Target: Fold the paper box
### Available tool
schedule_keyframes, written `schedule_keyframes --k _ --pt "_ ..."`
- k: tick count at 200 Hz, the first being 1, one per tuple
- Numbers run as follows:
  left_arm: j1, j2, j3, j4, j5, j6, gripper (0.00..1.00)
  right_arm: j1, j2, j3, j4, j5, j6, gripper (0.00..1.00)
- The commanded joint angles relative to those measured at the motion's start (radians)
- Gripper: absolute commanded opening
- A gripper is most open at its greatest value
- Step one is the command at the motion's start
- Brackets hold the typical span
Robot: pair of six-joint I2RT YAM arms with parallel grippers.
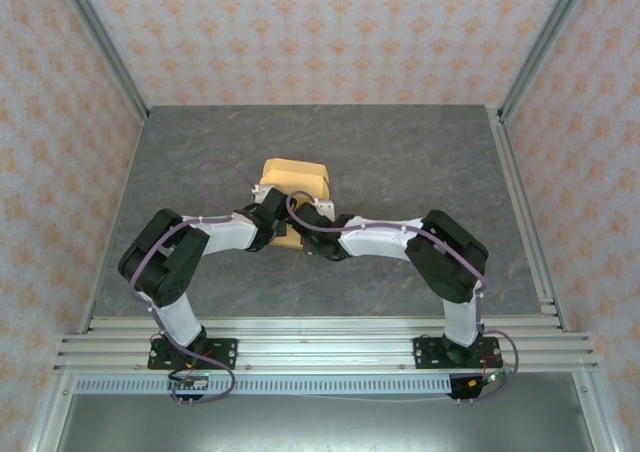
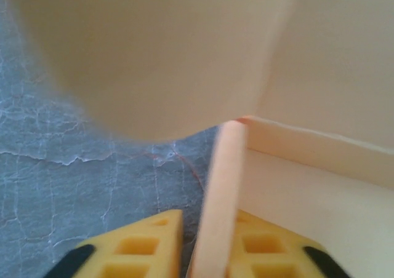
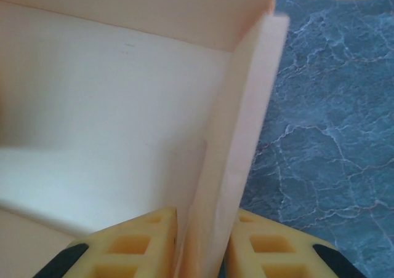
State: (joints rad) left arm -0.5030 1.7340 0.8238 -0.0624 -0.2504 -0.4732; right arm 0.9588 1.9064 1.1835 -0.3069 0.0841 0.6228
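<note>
At six o'clock we see the left pincer, its two yellow fingers closed on either side of a thin upright wall of the paper box. This wall runs from the bottom edge up toward the centre, where it meets a second wall at a corner. From three to five o'clock lies the pale inside of the box. A broad, blurred flap spans ten to one o'clock. The grey marbled tabletop shows from seven to nine o'clock.
</note>
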Motion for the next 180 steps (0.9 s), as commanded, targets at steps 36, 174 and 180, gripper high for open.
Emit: schedule_keyframes --k 36,174,180 --pt "0.010 0.022 -0.024 -0.150 -0.100 -0.165 0.00 0.027 -0.029 -0.016 -0.024 -0.053 -0.005 0.24" --pt "-0.056 0.047 0.064 -0.424 -0.331 -0.339 0.10 0.061 -0.061 -0.060 -0.039 -0.017 0.054 0.15" --pt "-0.057 0.047 0.064 -0.427 -0.335 -0.344 0.11 0.061 -0.065 -0.068 -0.036 -0.013 0.056 0.15"
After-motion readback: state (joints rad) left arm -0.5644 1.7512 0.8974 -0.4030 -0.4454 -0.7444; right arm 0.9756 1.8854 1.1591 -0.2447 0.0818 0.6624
